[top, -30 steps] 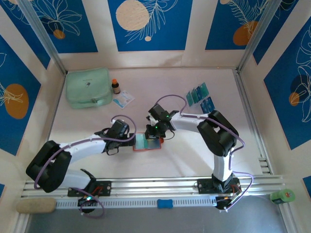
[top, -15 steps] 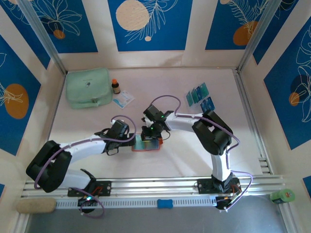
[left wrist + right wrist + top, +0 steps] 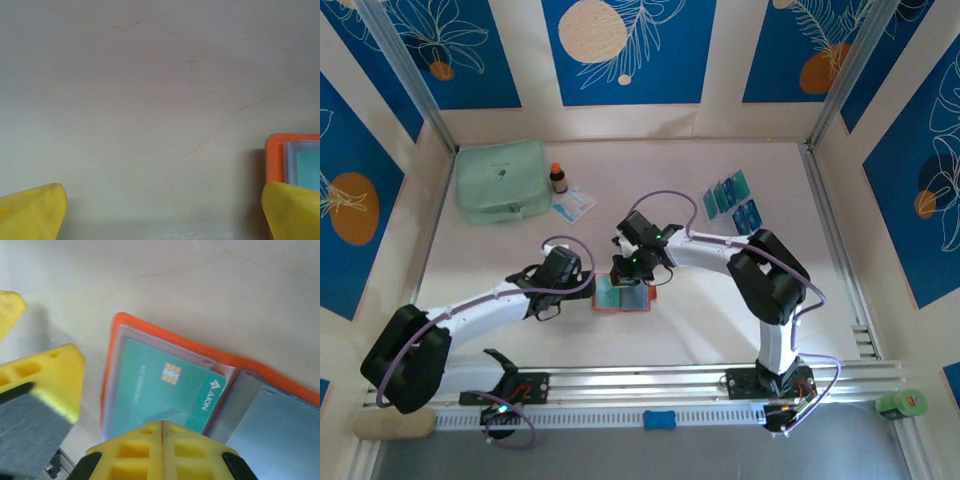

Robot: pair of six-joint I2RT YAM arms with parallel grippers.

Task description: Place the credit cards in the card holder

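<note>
Wallet [image 3: 272, 160] lying open just ahead of the right pincer [image 3: 162, 426].
Its tips are pressing together at the near edge of the teal card [image 3: 160, 385] in the wallet; the left pincer [image 3: 162, 210] is gaping wide, with the wallet beside its right finger.

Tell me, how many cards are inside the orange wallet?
1. A teal card lies in the open card holder's clear pocket, at the shut right gripper's tip. More could hide beneath it.
</note>
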